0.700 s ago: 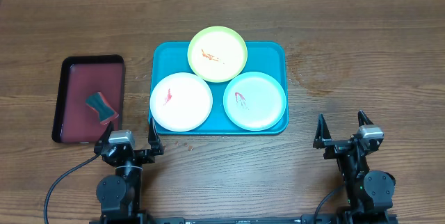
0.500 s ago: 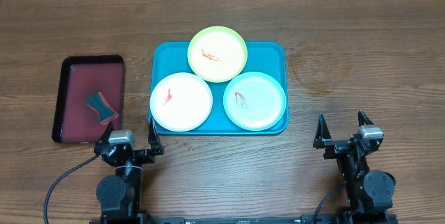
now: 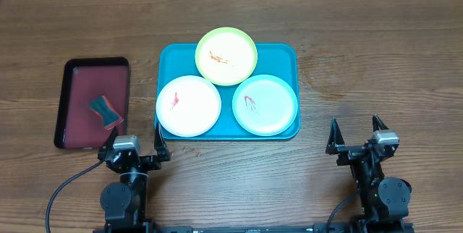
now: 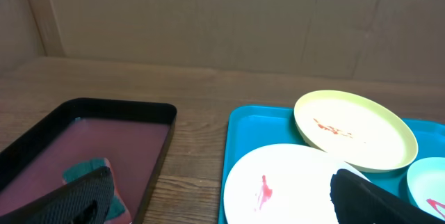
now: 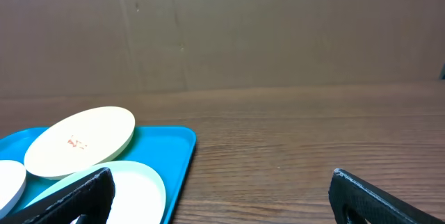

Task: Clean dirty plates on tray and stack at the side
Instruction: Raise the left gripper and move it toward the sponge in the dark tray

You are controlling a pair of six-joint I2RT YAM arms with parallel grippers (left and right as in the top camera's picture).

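Observation:
Three plates rest on the teal tray [image 3: 171,53]: a yellow-green plate [image 3: 226,56] at the back, a white plate [image 3: 189,105] front left and a mint-blue plate [image 3: 265,103] front right, each with a red sauce smear. My left gripper [image 3: 134,143] stands open at the near table edge, just short of the tray's front left corner. My right gripper [image 3: 354,134] stands open to the right of the tray, over bare wood. The left wrist view shows the white plate [image 4: 278,182] and yellow-green plate [image 4: 354,129] ahead. The right wrist view shows the tray [image 5: 167,147] at left.
A dark-red tray with a black rim [image 3: 81,92] lies left of the teal tray and holds a teal and red sponge [image 3: 105,113]. Small crumbs [image 3: 192,147] lie on the wood by the teal tray's front edge. A cardboard wall [image 4: 208,15] backs the table.

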